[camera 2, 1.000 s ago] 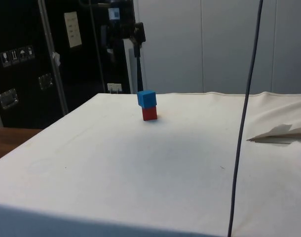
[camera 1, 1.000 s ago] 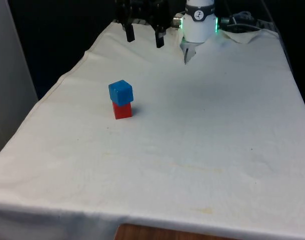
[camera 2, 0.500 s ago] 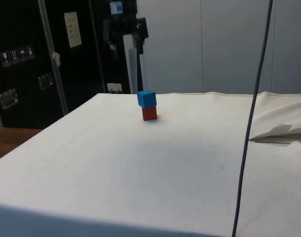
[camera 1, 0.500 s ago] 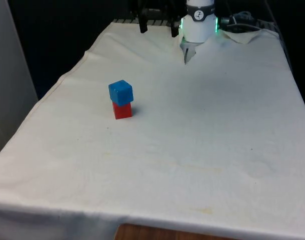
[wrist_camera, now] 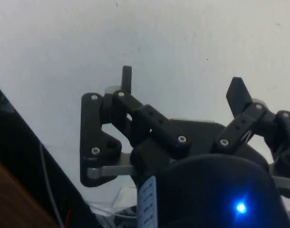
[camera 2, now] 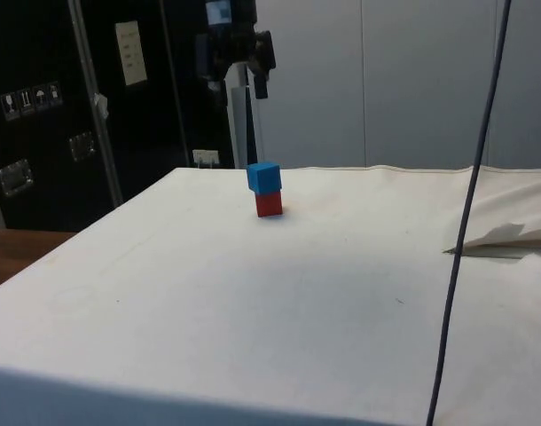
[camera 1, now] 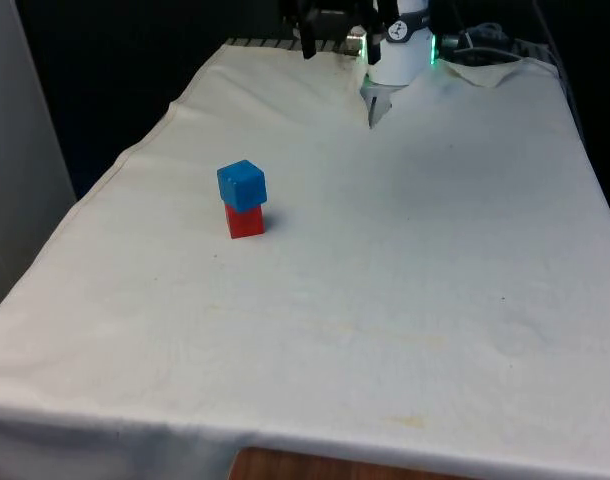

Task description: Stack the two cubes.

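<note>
A blue cube (camera 1: 242, 185) is sitting on top of a red cube (camera 1: 245, 221), forming a short upright stack whose long axis is running vertically. In the front view the stack is standing left of centre in the upper half of the frame, on the white cloth covering the bench (camera 1: 385, 300). The blue cube is sitting slightly twisted and shifted toward the front view's left, so its corner is overhanging the red cube a little and hiding most of the red cube's top. In the side view the stack (camera 2: 265, 189) is appearing just left of centre, in the upper half.

The black hand (camera 2: 235, 82) is hanging high in the upper part of the side view, well apart from the stack. In the wrist view its two fingers (wrist_camera: 126, 78) are standing wide apart, holding nothing, over bare white cloth. In the front view the hand (camera 1: 337, 30) is being cut off by the top edge of the frame.
</note>
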